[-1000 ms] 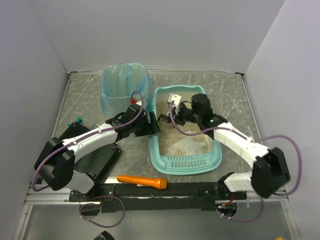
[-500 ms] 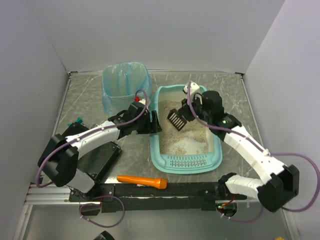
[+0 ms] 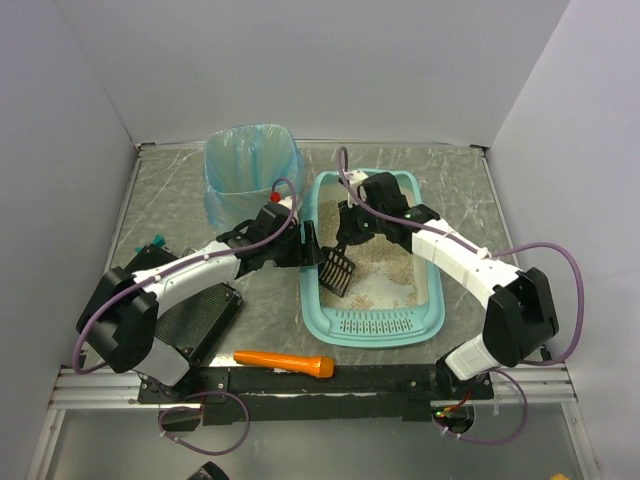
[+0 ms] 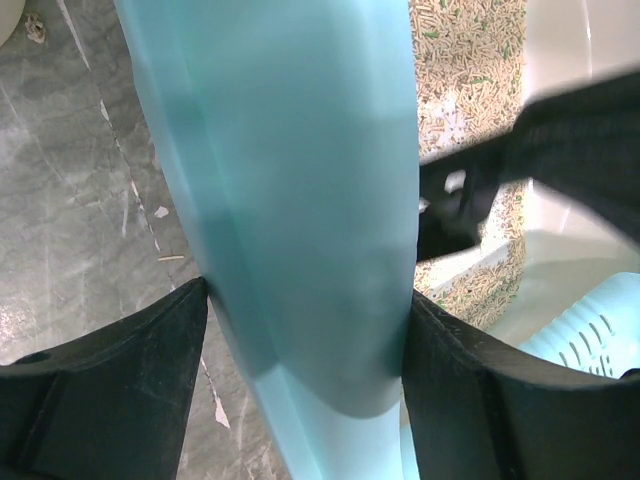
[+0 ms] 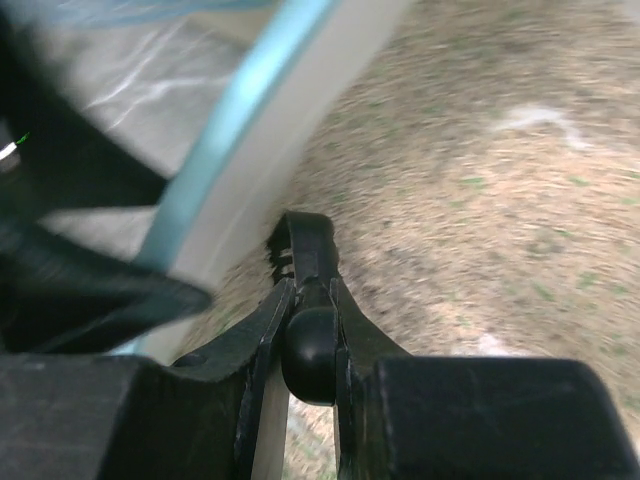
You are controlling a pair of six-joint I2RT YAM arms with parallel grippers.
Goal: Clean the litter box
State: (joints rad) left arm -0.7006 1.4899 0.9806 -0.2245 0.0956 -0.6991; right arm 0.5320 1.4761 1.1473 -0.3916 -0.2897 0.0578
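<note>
The light teal litter box (image 3: 380, 327) holds beige litter (image 3: 385, 270) at table centre. My left gripper (image 3: 305, 247) is shut on its left wall; in the left wrist view the teal rim (image 4: 300, 200) fills the gap between my black fingers (image 4: 120, 380). My right gripper (image 3: 352, 232) is shut on the handle of a black slotted scoop (image 3: 337, 270), whose head is tipped down against the box's left inner wall. In the right wrist view the gripper (image 5: 310, 330) clamps the scoop handle (image 5: 305, 250) over litter (image 5: 480, 150), next to the wall (image 5: 270, 150).
A waste bin lined with a blue bag (image 3: 247, 172) stands behind the left arm. A flat black case (image 3: 195, 320) lies front left. An orange tool (image 3: 285, 362) lies by the front rail. Grey walls close in the table on three sides.
My right arm turned the scoop near the left wall of the box and lowered its head toward the litter. My left gripper kept its hold on the wall.
</note>
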